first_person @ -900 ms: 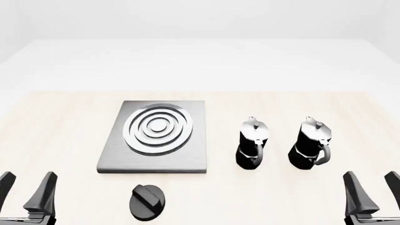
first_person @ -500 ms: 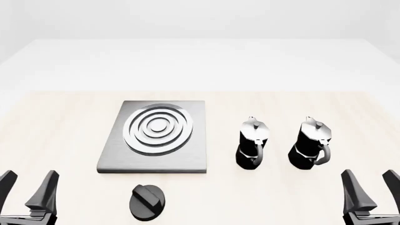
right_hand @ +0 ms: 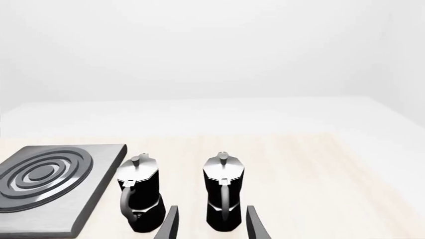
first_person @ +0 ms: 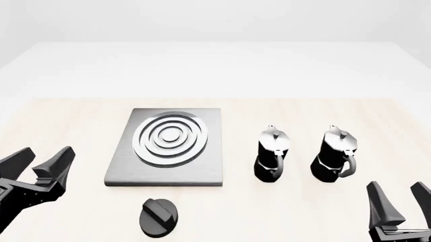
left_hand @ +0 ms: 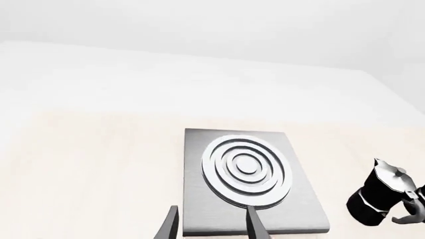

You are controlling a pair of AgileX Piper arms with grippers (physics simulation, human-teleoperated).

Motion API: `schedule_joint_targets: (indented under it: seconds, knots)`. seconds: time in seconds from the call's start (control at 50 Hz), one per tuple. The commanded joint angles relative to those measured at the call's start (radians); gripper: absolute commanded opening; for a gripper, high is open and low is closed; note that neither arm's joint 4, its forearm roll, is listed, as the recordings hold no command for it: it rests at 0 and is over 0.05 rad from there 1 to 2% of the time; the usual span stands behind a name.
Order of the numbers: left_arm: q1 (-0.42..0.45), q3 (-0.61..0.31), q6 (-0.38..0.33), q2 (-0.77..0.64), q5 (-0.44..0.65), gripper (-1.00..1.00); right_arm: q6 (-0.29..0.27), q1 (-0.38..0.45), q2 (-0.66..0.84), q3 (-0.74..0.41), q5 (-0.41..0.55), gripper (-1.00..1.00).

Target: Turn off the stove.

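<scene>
The stove [first_person: 166, 148], a flat grey plate with silver burner rings, lies on the pale worktop [first_person: 81, 116] left of centre, and its separate round black knob [first_person: 159, 217] sits on the worktop just in front of the plate's near edge, apart from it. The left end effector [first_person: 39, 164] hovers with its fingers spread wide and empty at the front view's left edge, to the left of the plate and well apart from the knob, which lies nearer and to its right. The right end effector [first_person: 402, 201] is likewise spread wide and empty at the lower right, near the two moka pots [first_person: 272, 154] [first_person: 334, 155] and far across the worktop from knob and plate.
</scene>
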State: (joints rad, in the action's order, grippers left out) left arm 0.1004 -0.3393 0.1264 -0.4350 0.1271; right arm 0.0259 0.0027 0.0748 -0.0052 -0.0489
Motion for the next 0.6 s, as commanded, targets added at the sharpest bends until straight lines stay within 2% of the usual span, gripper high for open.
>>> schedule_joint_targets:
  seconds: [0.02, 0.1, 0.12, 0.18, 0.2, 0.22, 0.24, 0.26, 0.28, 0.3, 0.38, 0.44, 0.46, 0.52, 0.56, 0.6]
  knots:
    - [0.061, -0.203, 0.098, -0.171, 0.172, 1.0, 0.01, 0.0, 0.027, 0.001, -0.023, 1.0]
    - [0.088, -0.233, 0.129, -0.221, 0.213, 1.0, 0.015, -0.005, 0.048, 0.001, -0.041, 1.0]
    - [0.105, -0.239, 0.161, -0.227, 0.224, 1.0, 0.016, -0.006, 0.048, 0.001, -0.04, 1.0]
    - [0.136, -0.254, 0.192, -0.262, 0.246, 1.0, 0.017, -0.006, 0.047, 0.001, -0.039, 1.0]
    - [0.162, -0.248, 0.257, -0.259, 0.247, 1.0, 0.02, -0.006, 0.049, 0.001, -0.04, 1.0]
    - [0.168, -0.244, 0.293, -0.25, 0.245, 1.0, 0.02, -0.006, 0.048, 0.001, -0.039, 1.0]
    - [0.168, -0.244, 0.293, -0.25, 0.245, 1.0, 0.02, -0.006, 0.048, 0.001, -0.039, 1.0]
    - [0.208, -0.221, 0.416, -0.217, 0.22, 1.0, 0.021, -0.006, 0.047, 0.001, -0.039, 1.0]
    - [0.208, -0.221, 0.416, -0.217, 0.22, 1.0, 0.021, -0.006, 0.047, 0.001, -0.039, 1.0]
    - [0.206, -0.2, 0.474, -0.204, 0.21, 1.0, 0.021, -0.006, 0.047, 0.001, -0.038, 1.0]
    - [0.218, -0.233, 0.422, -0.262, 0.241, 1.0, 0.024, -0.002, 0.04, 0.001, -0.03, 1.0]
    - [0.245, -0.199, 0.499, -0.257, 0.224, 1.0, 0.025, 0.0, 0.037, 0.0, -0.026, 1.0]
    - [0.246, -0.199, 0.499, -0.257, 0.224, 1.0, 0.026, 0.001, 0.036, 0.0, -0.024, 1.0]
    - [0.276, -0.153, 0.586, -0.242, 0.195, 1.0, 0.025, 0.002, 0.032, 0.0, -0.02, 1.0]
    - [0.292, -0.143, 0.601, -0.258, 0.202, 1.0, 0.021, 0.003, 0.028, 0.0, -0.017, 1.0]
    - [0.304, -0.125, 0.647, -0.248, 0.194, 1.0, 0.02, 0.003, 0.027, 0.001, -0.018, 1.0]
